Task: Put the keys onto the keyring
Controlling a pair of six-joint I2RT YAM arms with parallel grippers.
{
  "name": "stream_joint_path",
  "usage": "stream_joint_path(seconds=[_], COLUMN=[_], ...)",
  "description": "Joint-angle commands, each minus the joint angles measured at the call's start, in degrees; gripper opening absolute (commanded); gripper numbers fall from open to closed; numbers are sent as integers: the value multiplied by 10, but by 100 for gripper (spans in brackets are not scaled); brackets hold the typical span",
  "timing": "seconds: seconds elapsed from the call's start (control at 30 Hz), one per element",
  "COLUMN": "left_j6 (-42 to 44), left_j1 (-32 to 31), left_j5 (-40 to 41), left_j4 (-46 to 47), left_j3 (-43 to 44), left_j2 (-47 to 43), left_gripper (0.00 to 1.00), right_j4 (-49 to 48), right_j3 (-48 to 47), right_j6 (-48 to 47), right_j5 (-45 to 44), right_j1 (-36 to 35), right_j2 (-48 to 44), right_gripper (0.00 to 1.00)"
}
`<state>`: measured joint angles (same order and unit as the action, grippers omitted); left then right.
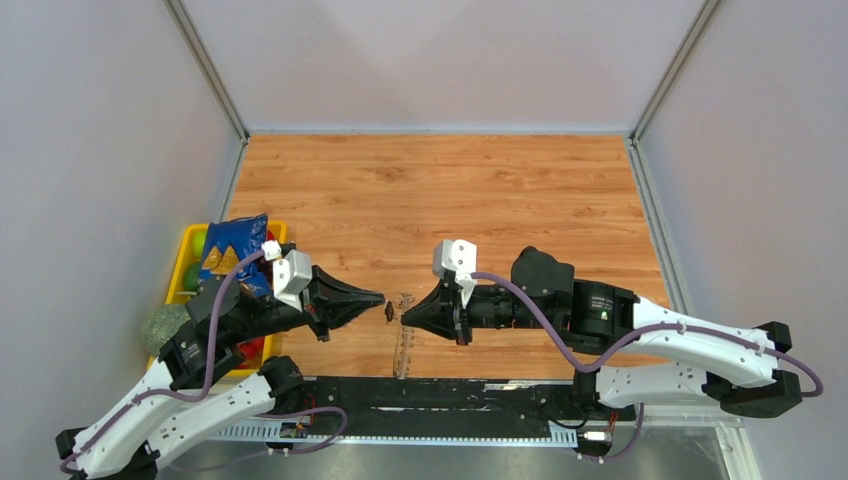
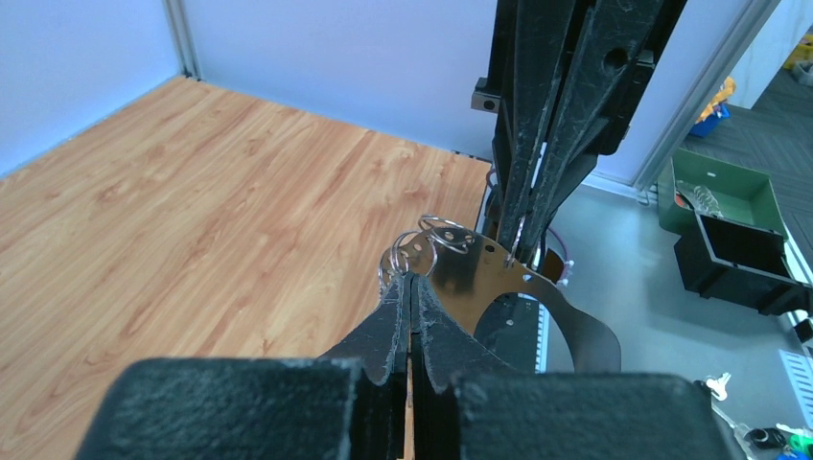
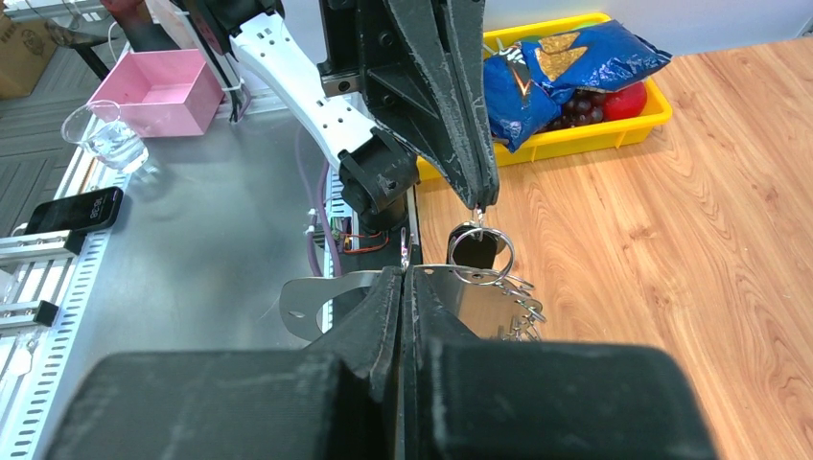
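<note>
Right fingers sit clenched on the keyring, clear of the counter, left fingers pinch the key by its hoop, so I'd hold the ring rigid and feed the key on slowly.

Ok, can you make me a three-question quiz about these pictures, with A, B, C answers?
1. Where is the yellow tray? A) beside the left arm B) beside the right arm C) against the far wall
2. What colour is the snack bag? A) red B) blue C) white
3. What is the right end effector doing? A) gaping wide open B) shut on the keyring C) lying on the table
Answers: 1 A, it sits on the left by that arm; 2 B, its wrapper is blue; 3 B, it pinches the metal plate.
</note>
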<state>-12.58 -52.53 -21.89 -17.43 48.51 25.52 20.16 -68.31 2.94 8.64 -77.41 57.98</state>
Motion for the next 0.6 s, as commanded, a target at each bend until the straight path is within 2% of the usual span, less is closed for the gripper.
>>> stream_joint_path(seconds=[0.0, 0.57], left_j6=[13, 11], left_j1=[-4, -4], left_j5=[-9, -21], left_j4=[14, 25], left_j3=[25, 18], left_j2=[-7, -29], left_gripper=[0, 0], right_j4=[-48, -84], right_j3=[-18, -19], right_j6=[20, 50], right_j5=[-12, -27], right_j1=[4, 10], right_j2=[7, 27], right_gripper=[0, 0])
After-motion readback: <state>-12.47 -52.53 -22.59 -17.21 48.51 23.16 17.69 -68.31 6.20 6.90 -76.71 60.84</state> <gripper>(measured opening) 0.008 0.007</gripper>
